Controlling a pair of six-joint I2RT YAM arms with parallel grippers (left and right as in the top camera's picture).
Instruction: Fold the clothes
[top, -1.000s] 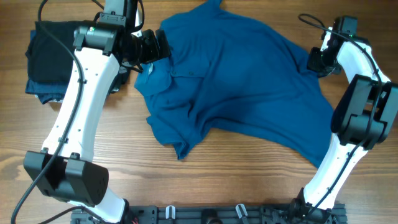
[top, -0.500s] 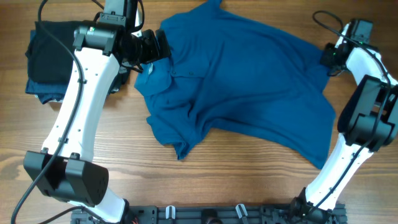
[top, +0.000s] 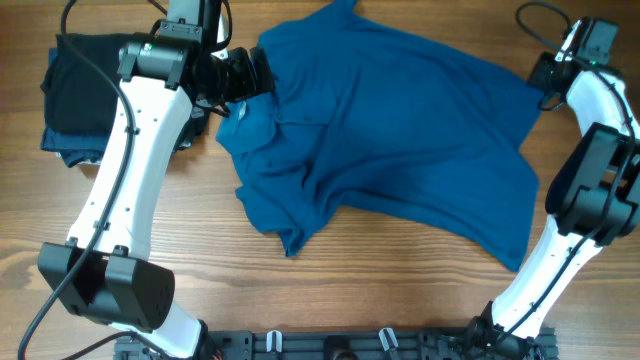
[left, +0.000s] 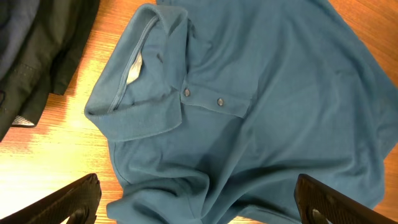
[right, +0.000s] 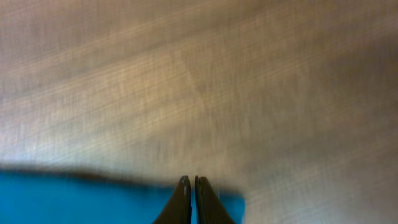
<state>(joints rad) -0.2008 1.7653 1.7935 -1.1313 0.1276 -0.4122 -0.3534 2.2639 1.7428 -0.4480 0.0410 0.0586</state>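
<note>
A blue polo shirt (top: 400, 130) lies crumpled and spread across the wooden table. Its collar (left: 143, 81) and button placket show in the left wrist view. My left gripper (top: 262, 72) hovers open over the collar area, its fingers wide apart (left: 199, 208) and touching nothing. My right gripper (top: 545, 80) is at the shirt's far right corner, fingers pressed together (right: 189, 183) with a strip of the blue cloth (right: 74, 199) between them. The shirt's right edge is stretched out toward it.
A pile of dark folded clothes (top: 85, 95) sits at the far left of the table, also at the left edge of the left wrist view (left: 37, 43). Bare wood (top: 400, 290) lies in front of the shirt. The arm bases stand along the front edge.
My right gripper has moved right and toward the far edge, drawing the shirt's right corner out with it. The left arm has not moved.
</note>
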